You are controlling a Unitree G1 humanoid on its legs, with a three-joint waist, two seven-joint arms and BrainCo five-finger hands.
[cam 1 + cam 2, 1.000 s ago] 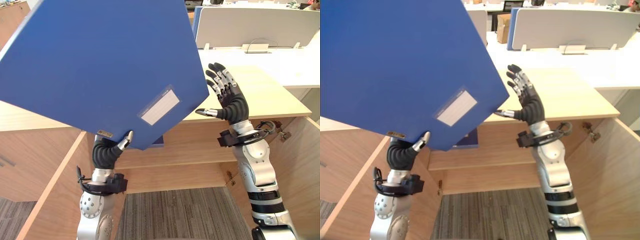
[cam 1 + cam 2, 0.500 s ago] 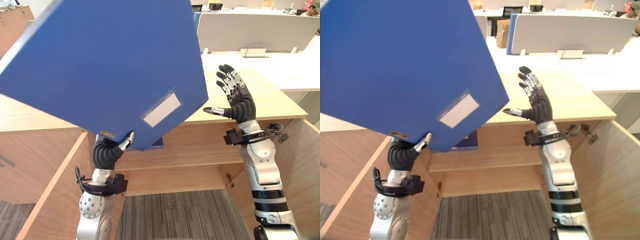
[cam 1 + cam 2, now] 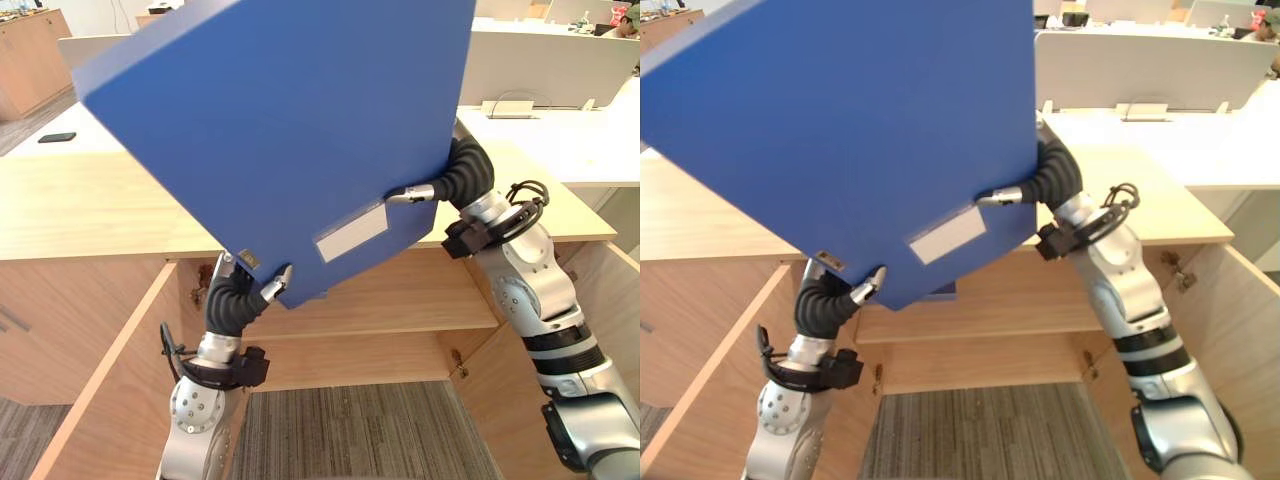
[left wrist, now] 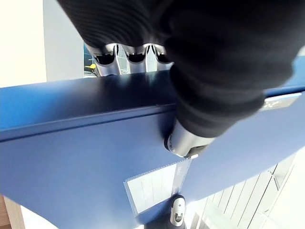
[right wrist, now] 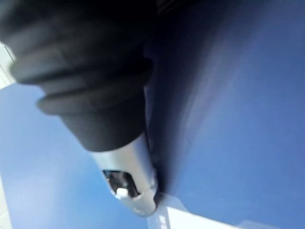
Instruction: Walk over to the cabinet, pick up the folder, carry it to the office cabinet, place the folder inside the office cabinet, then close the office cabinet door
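Right hand (image 3: 458, 178) now open around folder (image 3: 290, 130) edge; was apart.

The office cabinet (image 3: 100, 215) has a light wood top, bare where it shows, and its two doors (image 3: 105, 385) stand open to either side. Inside, a wooden shelf (image 3: 400, 312) spans its width above grey striped carpet (image 3: 350, 430). Behind the cabinet, a white table (image 3: 575, 140) carries a pale partition panel (image 3: 555, 65). To the left, a small dark flat object (image 3: 62, 137) lies on another pale table (image 3: 25, 150).
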